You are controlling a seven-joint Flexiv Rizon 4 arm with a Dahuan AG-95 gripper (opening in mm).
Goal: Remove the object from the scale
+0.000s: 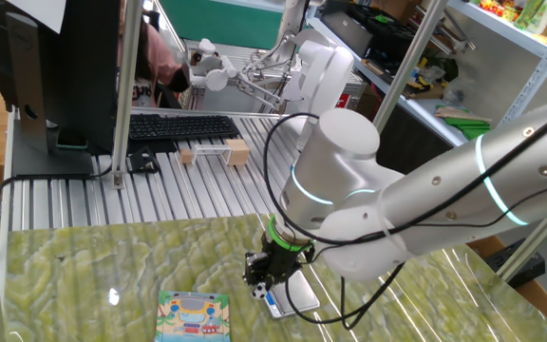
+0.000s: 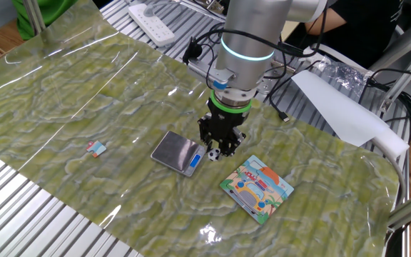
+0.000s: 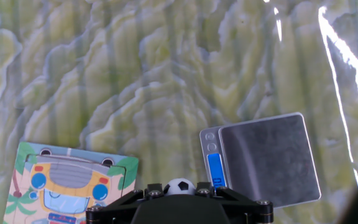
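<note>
The tiny soccer-patterned ball point(image 3: 179, 185) sits clamped between my gripper's point(image 3: 179, 189) two fingers, at the bottom of the hand view. In one fixed view the ball point(image 1: 258, 291) hangs at the fingertips, just left of the scale point(image 1: 295, 294). In the other fixed view the ball point(image 2: 213, 153) is held just right of the scale's blue display edge, off the silver platform point(image 2: 175, 150). The scale point(image 3: 267, 160) lies flat on the green mat with its platform bare and its blue display strip point(image 3: 215, 170) toward the gripper.
A colourful picture card point(image 3: 67, 183) lies on the mat beside the gripper, also in the other fixed view point(image 2: 257, 187). A small white-blue scrap point(image 2: 96, 148) lies to the left. A keyboard point(image 1: 180, 126) and wooden blocks point(image 1: 237, 151) sit beyond the mat.
</note>
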